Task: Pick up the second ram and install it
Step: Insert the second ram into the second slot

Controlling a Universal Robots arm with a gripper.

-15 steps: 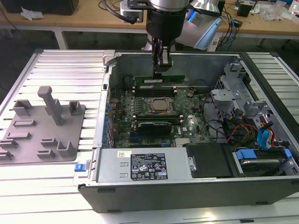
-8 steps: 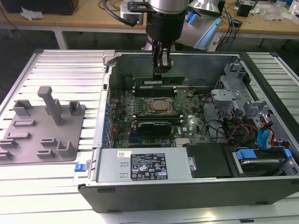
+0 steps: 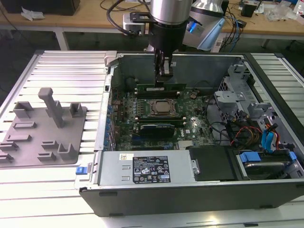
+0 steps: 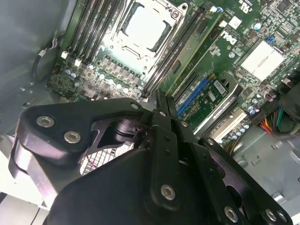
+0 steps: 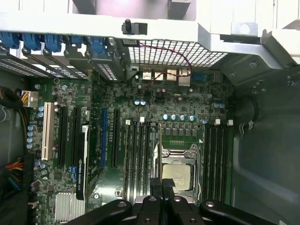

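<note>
The black jaws pinch together, the slim green second ram [image 3: 161, 87] between them.

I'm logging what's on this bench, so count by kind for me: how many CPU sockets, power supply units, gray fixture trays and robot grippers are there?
CPU socket: 1
Power supply unit: 1
Gray fixture tray: 1
Gripper: 1
Total: 4

We find a robotics laboratory or test workshop. Grounds: an open computer case [image 3: 190, 202] lies on a slatted metal counter [image 3: 61, 66] beside a grey fixture plate [image 3: 42, 135]. An industrial arm [image 3: 168, 14] with gripper [image 3: 163, 75] hangs over it. A wooden counter [image 3: 71, 23] behind carries loose cables [image 3: 233, 26].
</note>
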